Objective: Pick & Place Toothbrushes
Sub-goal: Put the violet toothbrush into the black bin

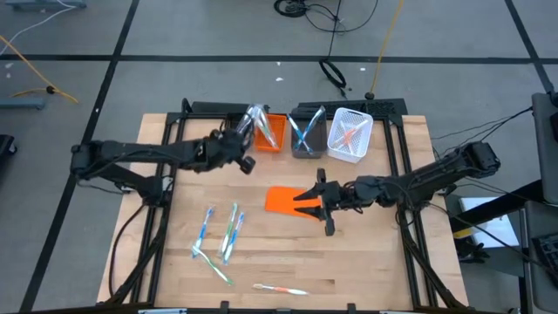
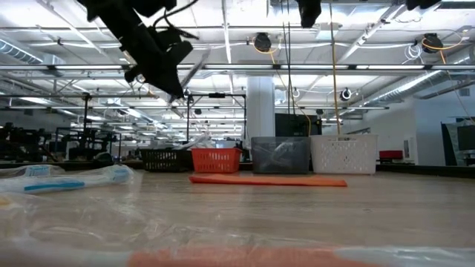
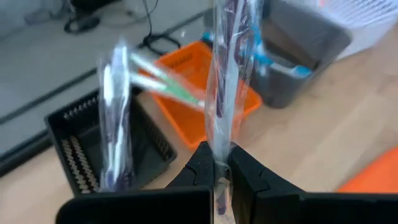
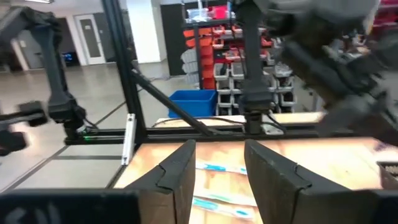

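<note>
My left gripper point(image 1: 246, 133) hangs raised over the far row of bins, shut on a clear-wrapped toothbrush point(image 3: 227, 74) that also shows in the low view point(image 2: 191, 72). Another wrapped toothbrush point(image 3: 115, 124) stands leaning in the black bin point(image 3: 74, 155). A green one point(image 3: 169, 86) lies in the orange bin point(image 1: 271, 133), and blue ones sit in the grey bin point(image 1: 306, 137). Several toothbrushes point(image 1: 228, 234) lie flat on the near left of the table, and one point(image 1: 279, 289) lies by the near edge. My right gripper point(image 1: 305, 204) is open over the flat orange sheet point(image 1: 283, 200). My left gripper pinches the wrapped toothbrush between its two fingers point(image 3: 200, 169), at the wrapper's lower end point(image 3: 217, 152). The toothbrush is lifted clear of the table and sticks out past the fingertips, roughly in line with them, above the black and orange bins.
The white bin point(image 1: 350, 135) is the rightmost of the row along the far edge. A wrapped toothbrush point(image 2: 67, 182) lies close to the low camera. Bare wood lies at the near right of the table. Black frame rails run along both sides.
</note>
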